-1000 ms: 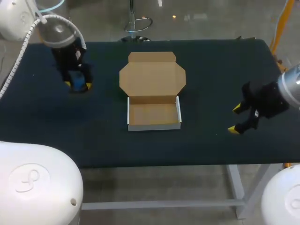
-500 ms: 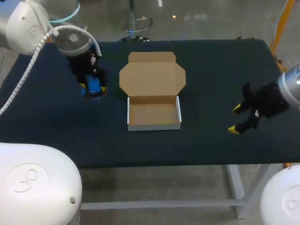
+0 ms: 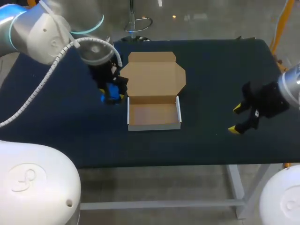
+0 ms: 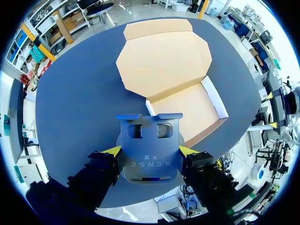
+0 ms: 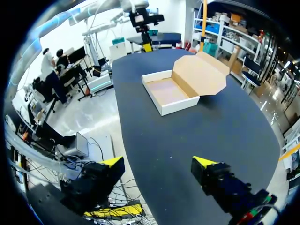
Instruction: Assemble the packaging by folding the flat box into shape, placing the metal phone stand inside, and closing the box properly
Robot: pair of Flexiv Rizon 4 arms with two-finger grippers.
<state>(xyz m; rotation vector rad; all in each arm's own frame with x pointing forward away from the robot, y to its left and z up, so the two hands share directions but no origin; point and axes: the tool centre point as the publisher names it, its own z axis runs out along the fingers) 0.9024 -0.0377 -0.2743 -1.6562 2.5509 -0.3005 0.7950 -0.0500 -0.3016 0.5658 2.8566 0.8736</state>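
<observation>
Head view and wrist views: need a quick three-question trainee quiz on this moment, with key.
1. True or false: the brown cardboard box has its lid shut.
2. What does the left gripper hold? A) a blue metal phone stand B) nothing C) the lid
3. Fill in: the fingers of the right gripper are ___ with nothing between them.
Key: 1 false; 2 A; 3 open.

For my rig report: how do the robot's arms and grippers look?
The left arm and right arm are rounded and pale grey. The left has a light-blue ring and a white ribbed cable. The left gripper and right gripper are black, with yellow fingertips.
</observation>
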